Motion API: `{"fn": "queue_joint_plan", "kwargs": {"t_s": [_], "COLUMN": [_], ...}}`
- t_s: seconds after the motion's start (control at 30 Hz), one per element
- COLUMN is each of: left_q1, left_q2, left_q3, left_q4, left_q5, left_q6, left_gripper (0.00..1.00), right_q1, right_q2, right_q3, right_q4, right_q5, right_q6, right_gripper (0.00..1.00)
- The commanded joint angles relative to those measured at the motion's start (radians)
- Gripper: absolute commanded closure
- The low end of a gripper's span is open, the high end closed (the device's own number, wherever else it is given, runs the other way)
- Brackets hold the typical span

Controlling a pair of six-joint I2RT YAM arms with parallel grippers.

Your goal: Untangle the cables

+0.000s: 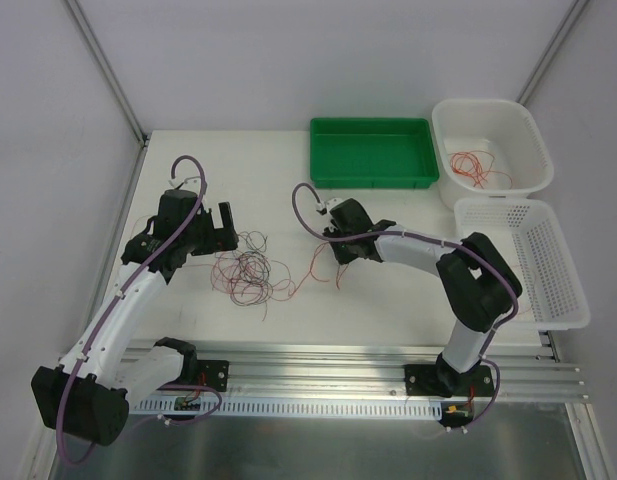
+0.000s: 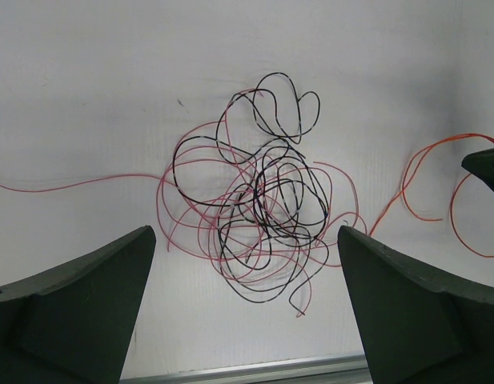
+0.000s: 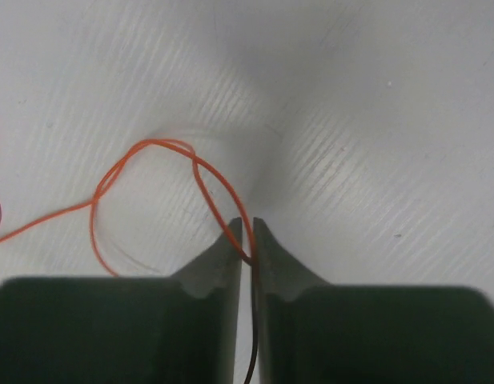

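Held strand: the right tool [image 3: 247, 234] is clenched on a thin orange wire [image 3: 150, 148], which runs down between its two dark fingers.
Strand's lie: from the pinch the wire loops up and to the left, then trails off leftward. Its long run lies left to right across the worktop.
Heap: a loose tangle of thin red and black wires [image 2: 255, 216] lies flat on the white worktop [image 1: 188, 160], left of the right tool and between the two arms.
Left tool [image 2: 245, 232]: released, fingers spread wide to either side of the tangle, hanging above it and apparently not touching.
Nearer arm: the left for the heap, the right for the orange strand.
Coming move: probably drawing the strand rightward, away from the heap. Whether its far end is caught in the tangle cannot be told.
Surface: smooth, flat and matte, so wires should slide rather than snag.
Room: at the right rear stand a green plastic tray [image 1: 373, 184], a white plastic tub [image 1: 488, 103] holding a few red wires [image 1: 473, 165], and a white perforated basket [image 1: 548, 270], all well apart from the pinch.
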Motion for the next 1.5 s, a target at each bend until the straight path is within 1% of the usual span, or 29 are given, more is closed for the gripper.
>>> {"fn": "queue_joint_plan", "kwargs": {"t_s": [0.0, 0.03, 0.17, 0.4, 0.43, 0.57, 0.7, 0.83, 0.93, 1.0, 1.03, 1.1, 1.13, 1.33, 1.4, 1.47], "left_q1": [0.009, 0.010, 0.010, 0.010, 0.012, 0.012, 0.012, 0.012, 0.013, 0.012, 0.013, 0.013, 0.013, 0.015, 0.017, 0.018], "left_q2": [0.002, 0.004, 0.005, 0.000, -0.001, -0.007, -0.016, -0.026, -0.030, -0.032, -0.030, -0.029, -0.029, -0.023, -0.020, -0.018], "left_q3": [-0.005, -0.005, -0.005, -0.005, -0.005, -0.005, -0.003, -0.005, -0.005, -0.005, -0.005, -0.005, -0.006, -0.006, -0.005, -0.005], "left_q4": [0.004, 0.003, 0.003, 0.003, 0.003, 0.003, 0.001, 0.003, 0.003, 0.003, 0.003, 0.003, 0.003, 0.003, 0.001, 0.003], "left_q5": [-0.018, -0.018, -0.014, -0.009, -0.009, -0.009, -0.003, 0.000, 0.000, 0.000, 0.001, 0.003, 0.003, 0.005, 0.003, 0.002], "left_q6": [0.017, 0.018, 0.017, 0.020, 0.020, 0.020, 0.020, 0.020, 0.020, 0.020, 0.020, 0.022, 0.022, 0.025, 0.026, 0.028], "left_gripper": [0.01, 0.01, 0.01, 0.01, 0.01, 0.01, 0.01, 0.01, 0.01, 0.01, 0.01, 0.01, 0.01, 0.01, 0.01, 0.01], "right_q1": [-0.004, -0.004, -0.004, -0.019, -0.024, -0.068, -0.125, -0.205, -0.304, -0.351, -0.402, -0.458, -0.507, -0.679, -0.707, -0.762], "right_q2": [-0.005, -0.011, -0.068, -0.210, -0.250, -0.339, -0.419, -0.480, -0.517, -0.533, -0.533, -0.533, -0.527, -0.450, -0.427, -0.383], "right_q3": [0.037, 0.036, 0.036, 0.092, 0.102, 0.172, 0.258, 0.350, 0.396, 0.419, 0.428, 0.459, 0.467, 0.508, 0.514, 0.523], "right_q4": [0.024, 0.021, -0.012, -0.160, -0.177, -0.295, -0.378, -0.432, -0.435, -0.418, -0.414, -0.403, -0.397, -0.305, -0.285, -0.254], "right_q5": [-0.024, -0.024, -0.025, 0.030, 0.047, 0.090, 0.143, 0.232, 0.278, 0.291, 0.295, 0.292, 0.289, 0.255, 0.245, 0.232], "right_q6": [-0.021, -0.021, -0.032, -0.070, -0.077, -0.093, -0.112, -0.109, -0.089, -0.065, -0.054, -0.031, -0.012, 0.050, 0.070, 0.101], "right_gripper": [0.94, 0.99, 0.99, 0.99, 0.99, 0.99, 0.99, 0.99, 0.99, 1.00, 0.99, 1.00, 0.99, 0.99, 0.99, 0.99]}}
